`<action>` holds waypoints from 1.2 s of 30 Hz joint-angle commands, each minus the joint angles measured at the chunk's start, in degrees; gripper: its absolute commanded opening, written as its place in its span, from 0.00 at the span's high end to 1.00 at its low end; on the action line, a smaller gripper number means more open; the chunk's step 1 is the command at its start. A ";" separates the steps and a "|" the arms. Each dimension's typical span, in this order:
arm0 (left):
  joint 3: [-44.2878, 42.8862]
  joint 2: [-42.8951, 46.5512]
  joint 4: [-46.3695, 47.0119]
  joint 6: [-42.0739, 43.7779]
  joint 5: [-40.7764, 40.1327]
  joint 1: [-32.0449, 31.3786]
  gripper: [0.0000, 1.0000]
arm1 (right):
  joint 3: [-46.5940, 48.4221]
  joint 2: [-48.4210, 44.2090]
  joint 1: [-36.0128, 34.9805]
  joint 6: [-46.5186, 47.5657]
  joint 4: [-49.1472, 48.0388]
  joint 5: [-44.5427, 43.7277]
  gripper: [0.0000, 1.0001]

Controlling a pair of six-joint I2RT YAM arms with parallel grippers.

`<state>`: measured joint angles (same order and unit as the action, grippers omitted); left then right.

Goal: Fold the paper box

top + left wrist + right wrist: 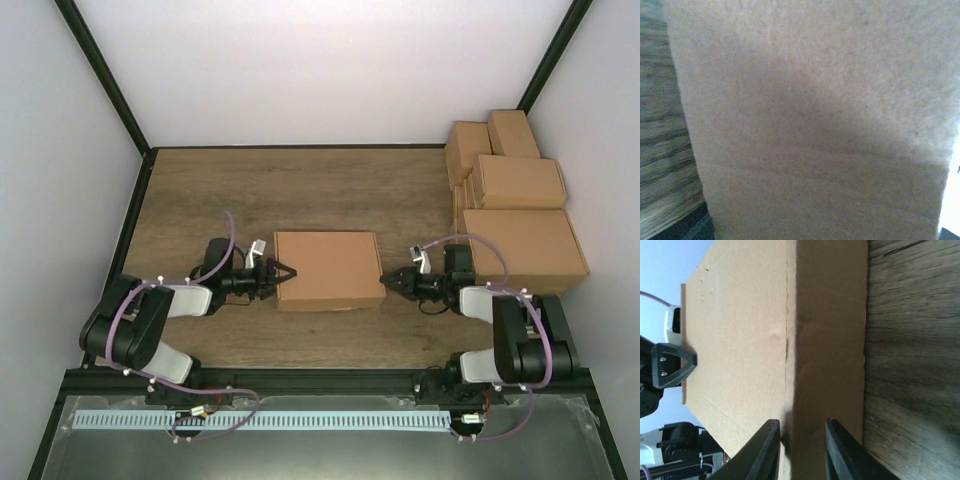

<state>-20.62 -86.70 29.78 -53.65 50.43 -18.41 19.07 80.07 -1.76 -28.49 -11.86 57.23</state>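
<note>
Top view, task thing: the plain brown cardboard paper box (330, 270) was seen lying flat as a shallow closed rectangle on the middle of the brown wood-grain desk (250, 190), between the two arms.
Top view, left claw: the left claw (285, 272) was laid against the box's left edge with its black fingers spread; whether the cardboard was clamped could not be told.
Top view, right claw: the right claw (388, 280) was found just beside the box's right edge, near its front corner.
Top view, surroundings: smaller closed brown cardboard cartons (510, 190) were stacked at the desk's right rear, apart from the paper box.
Left wrist view, box: the frame was almost filled by blurred brown cardboard of the paper box (815, 125); a strip of desk (660, 140) was shown at the left.
Left wrist view, claw: its state could not be told here.
Right wrist view, claw: the right claw (801, 429) was seen released, its two black fingers (767, 455) a little apart, nothing clamped between them.
Right wrist view, box: the box's side wall and top panel (750, 340) were seen just ahead of the fingers, resting on the desk (910, 365).
Right wrist view, far edge: one black fingertip (671, 362) of the left claw was seen at the box's far edge.
</note>
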 commanded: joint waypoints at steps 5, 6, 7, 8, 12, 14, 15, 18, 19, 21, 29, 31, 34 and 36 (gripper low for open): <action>-4.02 4.88 -2.07 -1.03 -2.11 -2.03 0.47 | 8.37 -13.39 0.31 3.28 19.87 -9.77 0.53; -4.12 5.22 -1.97 -1.50 -2.50 -2.52 0.49 | 9.62 -14.80 0.34 3.42 21.81 -10.85 0.49; -4.28 5.46 -1.93 -1.97 -2.77 -3.12 0.50 | 10.86 -16.12 0.27 3.44 23.53 -11.86 0.43; -4.47 5.82 -1.85 -2.44 -3.10 -3.65 0.50 | 12.35 -17.15 0.28 3.46 25.24 -12.81 0.37; -5.53 8.25 -1.75 -5.13 -5.45 -6.37 0.51 | 18.60 -21.15 0.27 3.33 31.62 -17.45 0.26; -6.20 10.18 -2.00 -6.66 -7.83 -8.58 0.52 | 21.89 -22.94 0.27 2.91 33.86 -19.83 0.23; -6.52 10.92 -1.93 -7.51 -9.23 -9.51 0.53 | 23.72 -23.71 0.27 2.61 34.61 -20.69 0.20; -7.24 12.78 -1.11 -10.40 -13.66 -12.27 0.55 | 29.26 -25.34 0.27 1.69 36.17 -22.83 0.13; -7.55 13.12 -0.33 -11.54 -14.87 -13.51 0.55 | 31.89 -25.58 0.20 1.42 36.40 -22.66 0.12; -9.08 13.07 0.68 -13.49 -17.30 -16.38 0.55 | 36.18 -25.84 0.03 0.42 36.81 -21.70 0.11; -23.90 2.99 2.65 -19.10 -26.86 -30.28 0.55 | 57.05 -24.44 -3.83 -6.90 36.65 -16.94 0.10; -28.37 -0.25 2.67 -20.00 -29.63 -33.26 0.55 | 61.01 -24.96 -3.86 -9.44 34.75 -16.36 0.08; -35.05 -5.25 0.92 -20.94 -34.68 -37.95 0.55 | 64.31 -26.38 -3.82 -12.86 30.96 -19.03 0.06; -39.24 -9.46 1.66 -22.37 -35.74 -40.33 0.55 | 65.42 -27.24 -3.91 -14.38 29.12 -21.19 0.06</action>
<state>-52.77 -90.72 28.21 -72.60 20.80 -54.48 80.95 54.57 -5.08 -37.28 21.30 38.70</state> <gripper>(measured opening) 0.629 0.940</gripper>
